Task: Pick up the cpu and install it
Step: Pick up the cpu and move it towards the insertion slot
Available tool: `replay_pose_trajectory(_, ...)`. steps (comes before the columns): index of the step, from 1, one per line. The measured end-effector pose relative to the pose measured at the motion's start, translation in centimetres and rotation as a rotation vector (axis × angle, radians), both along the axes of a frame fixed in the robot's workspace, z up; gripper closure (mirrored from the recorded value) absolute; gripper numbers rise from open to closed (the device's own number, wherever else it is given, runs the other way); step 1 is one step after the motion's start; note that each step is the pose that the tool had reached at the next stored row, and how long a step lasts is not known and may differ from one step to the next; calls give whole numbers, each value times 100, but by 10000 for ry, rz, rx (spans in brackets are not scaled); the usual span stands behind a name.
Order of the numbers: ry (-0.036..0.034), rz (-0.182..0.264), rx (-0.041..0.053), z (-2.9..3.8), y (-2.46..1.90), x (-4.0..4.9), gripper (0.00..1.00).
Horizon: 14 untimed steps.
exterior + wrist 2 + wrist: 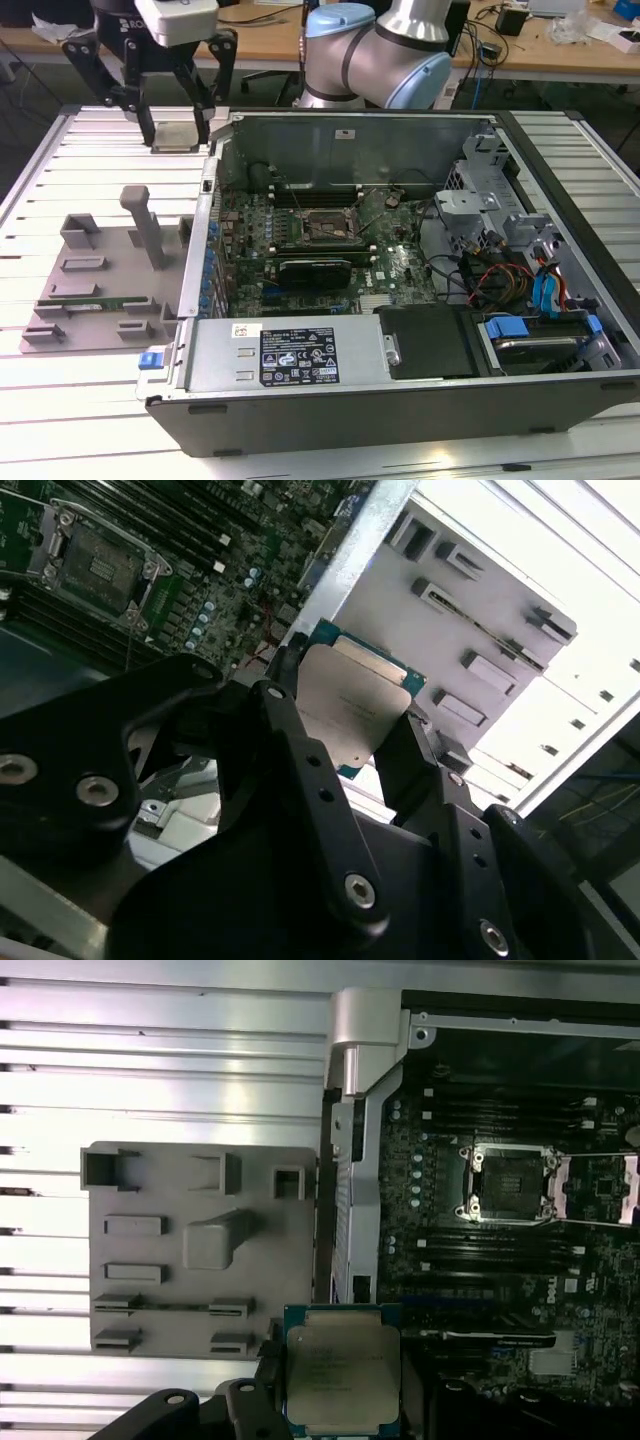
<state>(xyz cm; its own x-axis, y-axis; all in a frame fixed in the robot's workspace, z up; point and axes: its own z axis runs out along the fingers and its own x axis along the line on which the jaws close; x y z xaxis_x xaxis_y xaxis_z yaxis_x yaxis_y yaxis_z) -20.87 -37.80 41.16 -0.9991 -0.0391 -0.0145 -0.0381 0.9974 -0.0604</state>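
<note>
We see the pincer [177, 128] closed on the cpu's [181, 138] opposite edges, holding it above the table [60, 420] just beside the open case [400, 400], well apart from the socket [326, 229]. We cannot read the faint print [335, 1360] on it.

Plenty of open air around the gripper [177, 128] pinching the cpu [178, 138] over the slatted table [60, 400]. The case's side wall [200, 232] stands between it and the socket [325, 228]. The case is open on top, so straight down onto the socket is free. It's tight there though: memory slots [320, 190] on both sides, the black graphics card [315, 270] just beyond one bank of them. The fixture plate's upright post [145, 225] sticks up near the wall. Cables [495, 280] crowd the exterior view's right, well apart.
</note>
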Motion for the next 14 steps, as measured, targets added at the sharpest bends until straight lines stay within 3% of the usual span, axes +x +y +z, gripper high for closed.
replay_pose_trajectory(9, 70, 1, -1, -66, 16, 370, 45)
replay_pose_trajectory(11, 87, -2, -1, -85, 18, 477, 45)
replay_pose_trajectory(14, 122, -1, -1, -132, 20, 748, 45)
